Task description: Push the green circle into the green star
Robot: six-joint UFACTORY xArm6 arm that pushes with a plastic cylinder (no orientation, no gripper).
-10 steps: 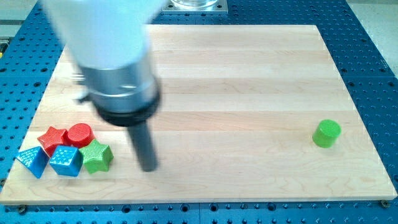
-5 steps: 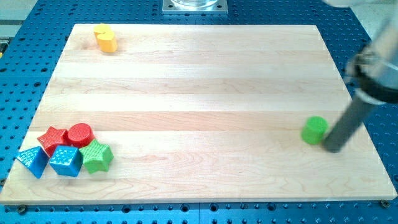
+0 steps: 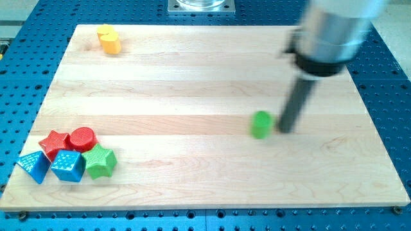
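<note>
Because the job is a push toward the view's left, the worktop (image 3: 212, 167) carries my tip (image 3: 283, 130) just to the right of the green circle (image 3: 261, 124), near it though contact is unclear, so the rod stands behind its load. As end effector the rod has no jaws and holds nothing. Well apart, at lower left, the green star (image 3: 100, 162) sits packed against a red star (image 3: 54, 142), red circle (image 3: 82, 138) and two blue blocks (image 3: 68, 165). Round and upright, the green circle faces no particular way; its axis runs vertical.
</note>
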